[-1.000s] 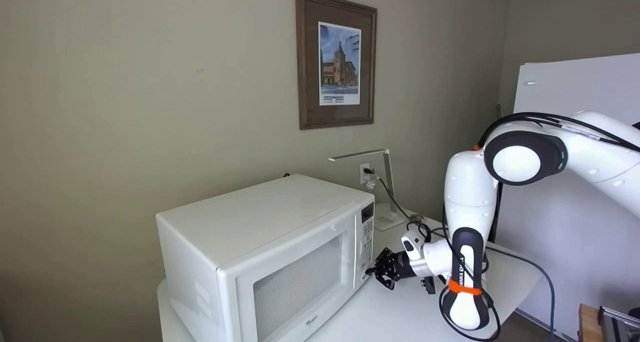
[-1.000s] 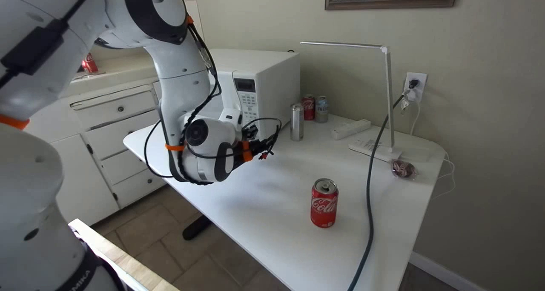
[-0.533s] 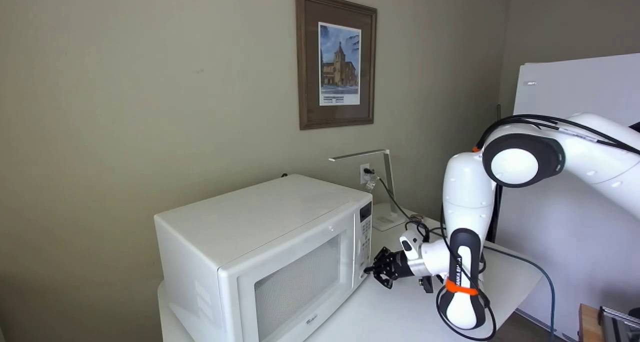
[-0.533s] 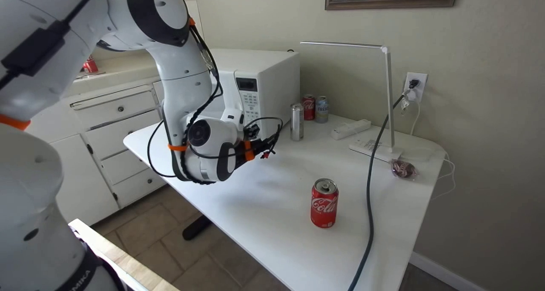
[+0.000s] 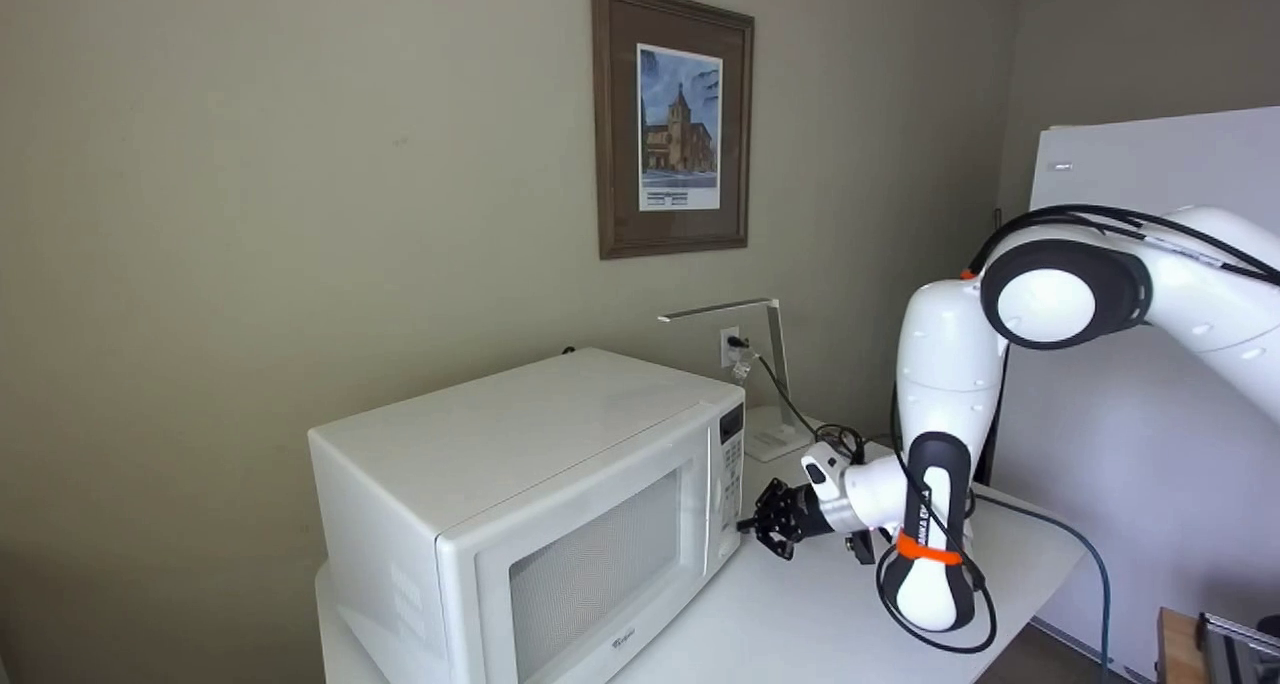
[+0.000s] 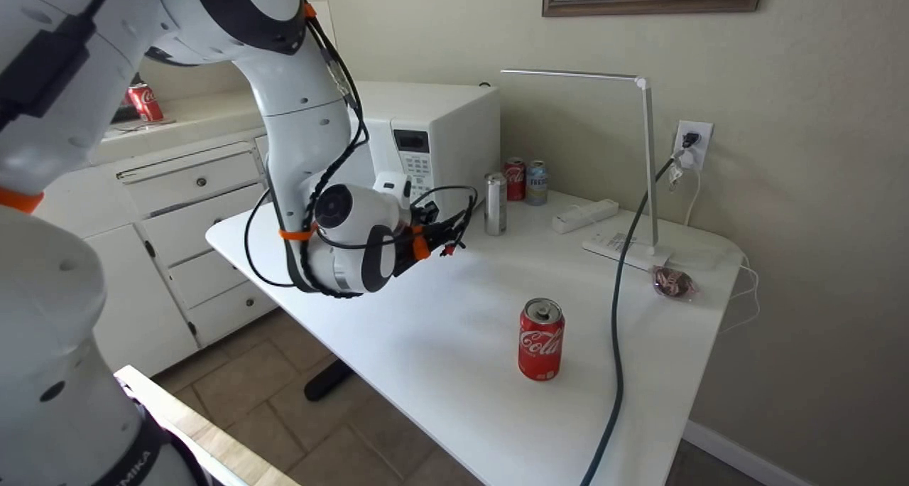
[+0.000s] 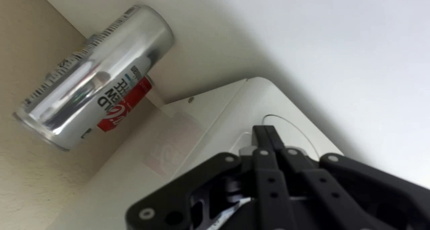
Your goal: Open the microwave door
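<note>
The large white microwave (image 5: pixel 520 434) stands on the white table, and also shows in an exterior view (image 6: pixel 465 134) and the wrist view (image 7: pixel 215 122). Its door (image 5: pixel 600 554), with a greyish mesh window, is closed flush with the front. The narrow control panel (image 5: pixel 733 484) is at the door's right. My gripper (image 5: pixel 744 526) points at the lower end of this panel; I cannot tell whether the tips touch it. In the wrist view my gripper (image 7: pixel 267 136) has its fingertips pressed together with nothing between them, over a curved button outline. The arm hides most of the door in an exterior view.
A silver can (image 6: pixel 496 204), a red can (image 6: pixel 515 178) and a pale can (image 6: pixel 537 182) stand beside the microwave. Another red can (image 6: pixel 541 339) stands nearer on the table. A lamp (image 6: pixel 648 166), a power strip (image 6: pixel 585 216) and a thick cable (image 6: pixel 616 330) are on the right.
The microwave shifted back very slightly between the two earlier moments. Since then, the arm and gripper have risen a little and drawn slightly back from the panel. The door stays closed.
</note>
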Available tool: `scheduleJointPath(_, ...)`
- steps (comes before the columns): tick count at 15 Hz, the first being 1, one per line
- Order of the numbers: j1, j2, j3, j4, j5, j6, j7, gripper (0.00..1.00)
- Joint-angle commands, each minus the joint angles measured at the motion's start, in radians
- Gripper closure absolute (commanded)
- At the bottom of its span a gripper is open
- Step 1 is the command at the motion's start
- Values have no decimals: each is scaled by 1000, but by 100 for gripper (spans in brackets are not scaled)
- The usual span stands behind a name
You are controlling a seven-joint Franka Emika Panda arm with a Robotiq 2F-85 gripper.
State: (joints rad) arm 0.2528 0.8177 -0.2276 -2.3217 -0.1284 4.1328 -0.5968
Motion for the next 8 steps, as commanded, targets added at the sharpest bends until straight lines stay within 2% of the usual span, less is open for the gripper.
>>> scheduleJointPath(1, -12, -124, -18, -78, -28, -117, -49, 100)
scheduleJointPath(8, -45, -248, 18, -130, -64, -390, -36, 100)
